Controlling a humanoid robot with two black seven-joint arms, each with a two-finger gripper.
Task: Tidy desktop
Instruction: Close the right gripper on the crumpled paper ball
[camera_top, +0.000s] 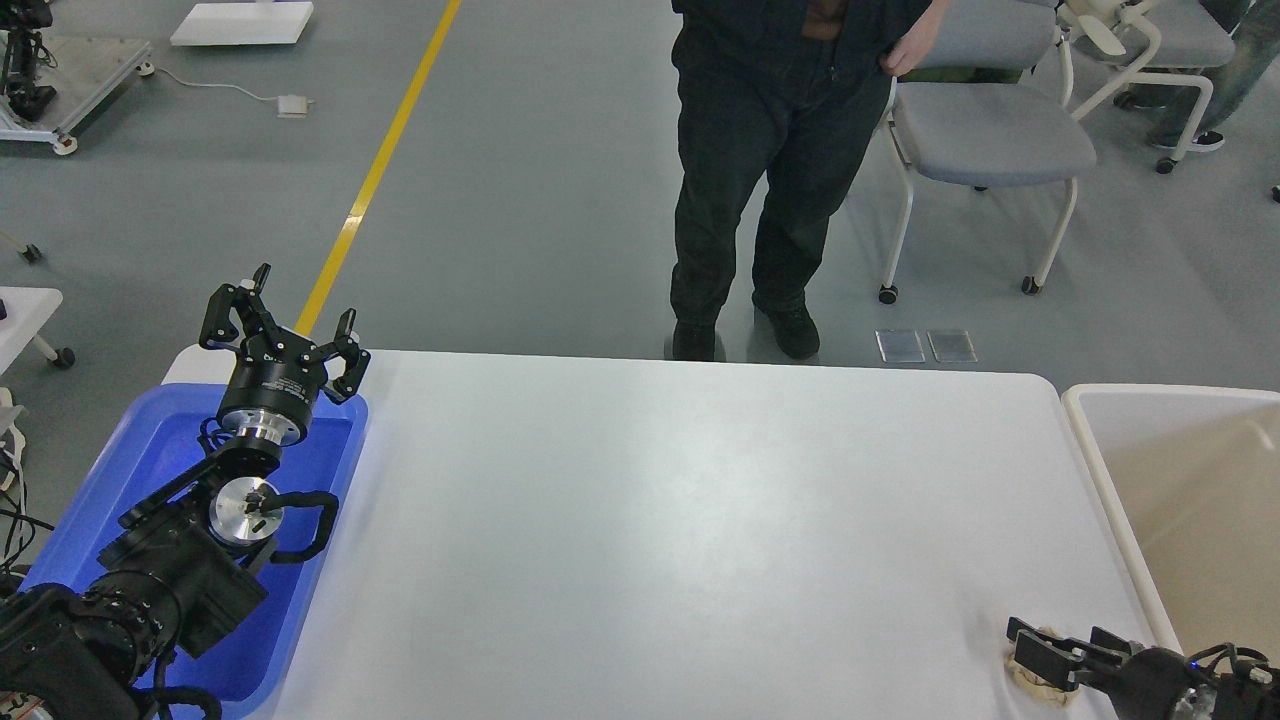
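The desktop (680, 520) is a wide white tabletop. A crumpled beige paper ball (1025, 680) lies at its front right corner, partly covered by my right gripper (1070, 652). That gripper is down over the ball with a finger on each side and the jaws still apart. My left gripper (282, 325) is open and empty, held up above the far end of the blue tray (150, 450) at the left.
A cream-white tub (1180, 480) stands against the table's right edge. A person in dark clothes (760, 200) stands at the far edge, with a grey chair (990, 140) beside them. My left arm lies over the blue tray.
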